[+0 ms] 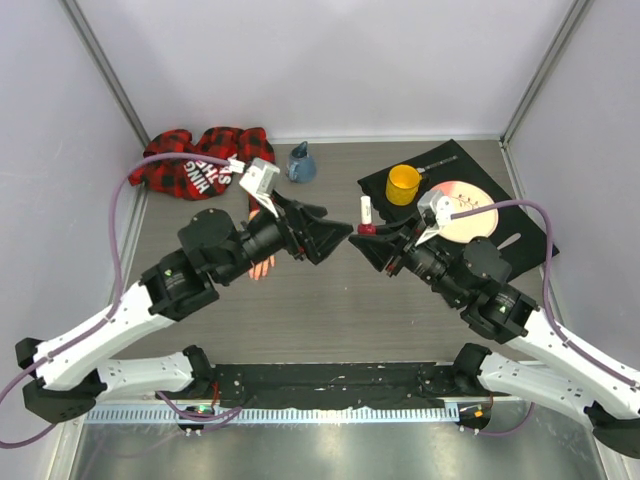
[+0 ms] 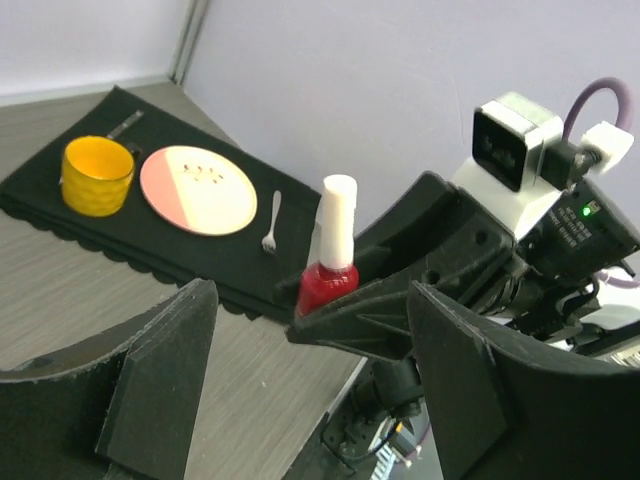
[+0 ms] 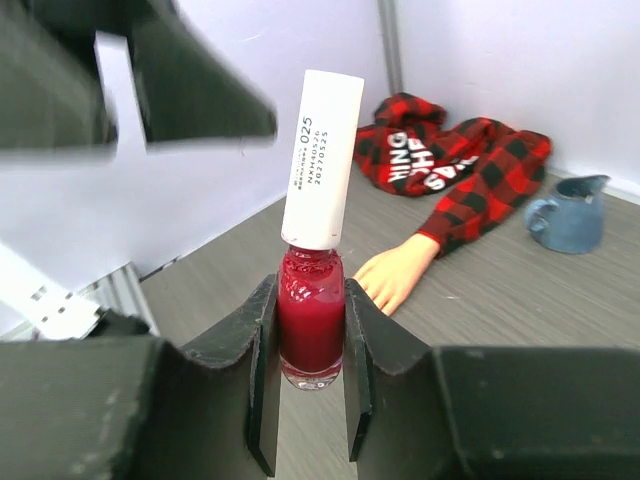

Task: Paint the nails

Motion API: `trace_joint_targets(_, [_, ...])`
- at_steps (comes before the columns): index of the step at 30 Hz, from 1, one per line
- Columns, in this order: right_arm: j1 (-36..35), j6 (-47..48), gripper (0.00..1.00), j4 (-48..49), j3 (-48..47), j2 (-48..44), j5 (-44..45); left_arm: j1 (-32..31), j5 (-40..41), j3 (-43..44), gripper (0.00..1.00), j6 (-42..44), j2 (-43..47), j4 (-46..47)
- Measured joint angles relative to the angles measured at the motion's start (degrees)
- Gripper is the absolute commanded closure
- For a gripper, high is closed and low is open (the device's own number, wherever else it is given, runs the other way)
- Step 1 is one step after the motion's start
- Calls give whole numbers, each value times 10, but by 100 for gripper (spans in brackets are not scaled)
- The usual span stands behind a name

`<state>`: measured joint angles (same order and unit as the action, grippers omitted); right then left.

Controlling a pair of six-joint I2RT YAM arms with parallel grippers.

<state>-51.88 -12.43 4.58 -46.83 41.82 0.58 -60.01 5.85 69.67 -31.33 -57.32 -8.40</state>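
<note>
From where I stand, painting has hardly begun. The right gripper (image 1: pixel 370 238) is clamped on the glass base of the bottle (image 3: pixel 311 320), holding it upright above mid-table, and the white cap (image 3: pixel 320 160) is on. The left gripper (image 1: pixel 332 232) has its jaws apart with nothing in them. It faces the bottle from its 9 o'clock side, close but not touching. I judge that uncapping, drawing the brush and coating every nail are all left to do.

The hand (image 3: pixel 400 268) lies flat on the table at about 8 o'clock from the bottle, partly under the left arm in the top view. Its plaid sleeve (image 1: pixel 200 165) trails off toward 10 o'clock. The nails (image 3: pixel 372 288) are too small to tell if any carry colour.

The bottle is filled with dark red polish almost to the neck. A yellow cup (image 1: pixel 403 184) at 1 o'clock shows nothing inside. A blue jug (image 1: pixel 300 163) at 11 o'clock hides its contents. A plate (image 2: pixel 196 188) beside the cup carries only a few specks.
</note>
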Motion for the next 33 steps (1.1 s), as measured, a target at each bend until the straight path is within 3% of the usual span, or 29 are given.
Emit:
trace_joint_targets(9, [0,26,99,-24,0,-11,-77,38,-49,236,20,-13,-76,-192])
trace_joint_targets(18, [0,37,99,-40,0,-13,-105,85,-163,377,43,-27,-195,-363])
trace_joint_targets(23, [0,47,99,-53,0,-12,-121,103,-227,409,44,-27,-239,-418])
trace_joint_targets(28, [0,51,99,-62,0,-2,-129,105,-268,409,34,-26,-244,-441])
trace_joint_targets(33, [0,53,99,-67,0,2,-132,105,-293,409,35,-24,-244,-442])
